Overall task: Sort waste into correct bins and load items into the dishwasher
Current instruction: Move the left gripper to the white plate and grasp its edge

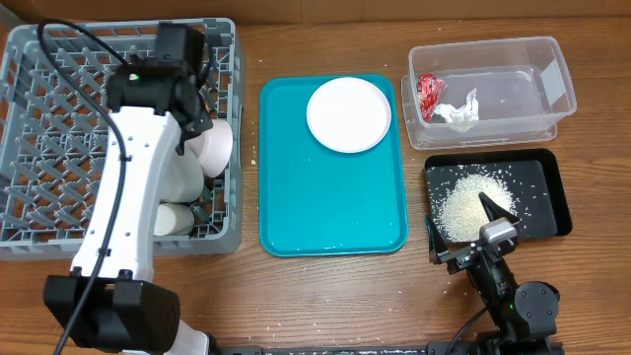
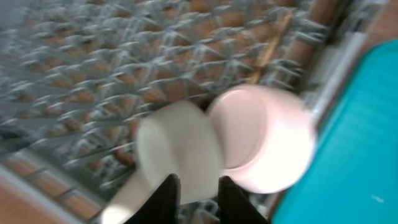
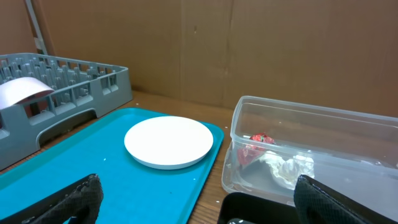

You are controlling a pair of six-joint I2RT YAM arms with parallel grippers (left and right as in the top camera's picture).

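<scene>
Overhead view, loading step. Left gripper [image 2: 197, 186] over rack [image 1: 59, 99] at 10 o'clock, by cup [image 2: 177, 149]; blur hides whether it grips. Right gripper [image 1: 463, 225] wide open, empty, 4 o'clock. Plate [image 1: 348, 114] on teal tray [image 1: 325, 207], 12 o'clock: probably next, needing a rim grasp.

No text can be read anywhere (any print on the red wrapper [image 1: 430, 91] is too small).

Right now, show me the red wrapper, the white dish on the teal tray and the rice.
red wrapper [image 1: 430, 94]: overhead view, its middle.
white dish [image 1: 348, 114]: overhead view, its centre.
rice [image 1: 463, 205]: overhead view, pile's middle.
</scene>
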